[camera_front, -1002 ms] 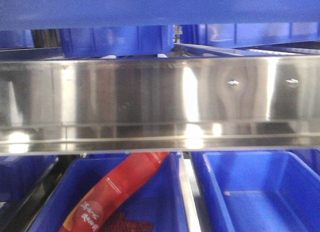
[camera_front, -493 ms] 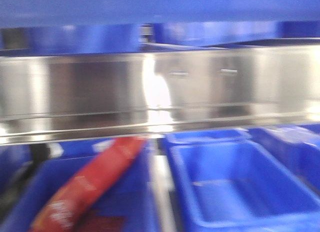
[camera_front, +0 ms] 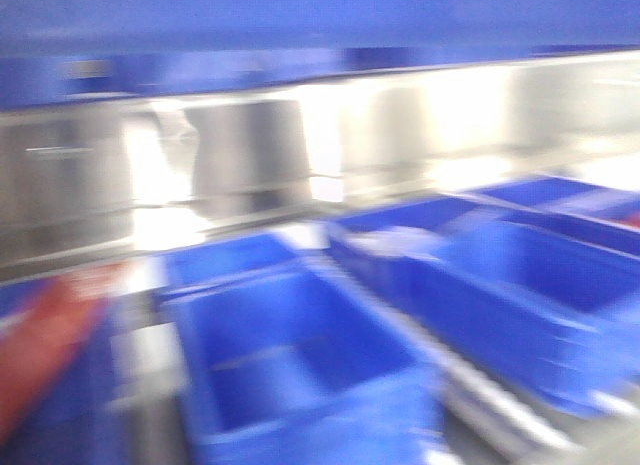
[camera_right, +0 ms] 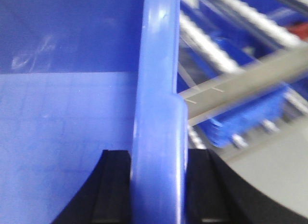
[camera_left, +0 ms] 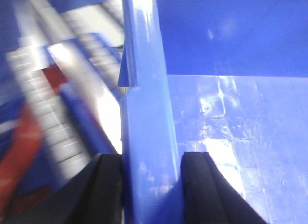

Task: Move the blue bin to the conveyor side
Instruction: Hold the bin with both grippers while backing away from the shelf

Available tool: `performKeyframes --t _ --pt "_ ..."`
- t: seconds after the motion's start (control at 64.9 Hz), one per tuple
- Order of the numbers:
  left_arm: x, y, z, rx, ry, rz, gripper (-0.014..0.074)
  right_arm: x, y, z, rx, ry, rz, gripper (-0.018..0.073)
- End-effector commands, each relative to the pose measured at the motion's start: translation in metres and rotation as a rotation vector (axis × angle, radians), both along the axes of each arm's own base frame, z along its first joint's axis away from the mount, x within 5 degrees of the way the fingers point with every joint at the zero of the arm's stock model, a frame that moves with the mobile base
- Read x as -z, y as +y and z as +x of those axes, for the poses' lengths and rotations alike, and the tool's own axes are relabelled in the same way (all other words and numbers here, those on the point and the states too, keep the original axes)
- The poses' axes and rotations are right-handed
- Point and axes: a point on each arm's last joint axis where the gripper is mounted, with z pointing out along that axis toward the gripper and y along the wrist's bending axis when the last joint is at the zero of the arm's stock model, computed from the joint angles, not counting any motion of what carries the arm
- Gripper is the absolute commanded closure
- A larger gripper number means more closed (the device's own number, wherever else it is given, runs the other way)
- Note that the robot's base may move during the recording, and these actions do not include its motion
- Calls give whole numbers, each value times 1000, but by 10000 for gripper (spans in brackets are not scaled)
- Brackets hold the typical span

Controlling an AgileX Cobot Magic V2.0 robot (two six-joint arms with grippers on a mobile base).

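Motion blur smears the whole front view. The shiny stainless-steel rail (camera_front: 250, 155) throws white, blown-out glare patches near its left and right parts. In the left wrist view the large glossy blue plastic bin (camera_left: 144, 113) is fairly sharp, with a bright reflection on its floor, while the background streaks. The right wrist view is evenly lit and softer, and its background is blurred.

Stainless-steel rail (camera_front: 250, 165) barring the front view from 9 to 3 o'clock, narrower blue bins (camera_front: 290, 355) packed at 6 o'clock, blue bin (camera_left: 144, 89) interior open at 3 o'clock in left wrist view
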Motion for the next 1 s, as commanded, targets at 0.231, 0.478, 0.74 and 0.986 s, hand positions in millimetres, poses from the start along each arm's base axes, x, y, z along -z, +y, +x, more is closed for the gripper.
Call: performKeyframes --t 0.231,0.478,0.74,0.986 --pt "-16 3 -3 -22 -141 18 615 -15 -7 -5 30 -144 -29 648" --pt "-16 3 -3 -22 -141 18 615 -15 -7 -5 30 -144 -29 648" --pt "-16 3 -3 -22 -141 18 615 -15 -7 -5 30 -144 -29 648" --pt "-16 3 -3 -22 -141 18 615 -15 -7 -5 30 -144 -29 648"
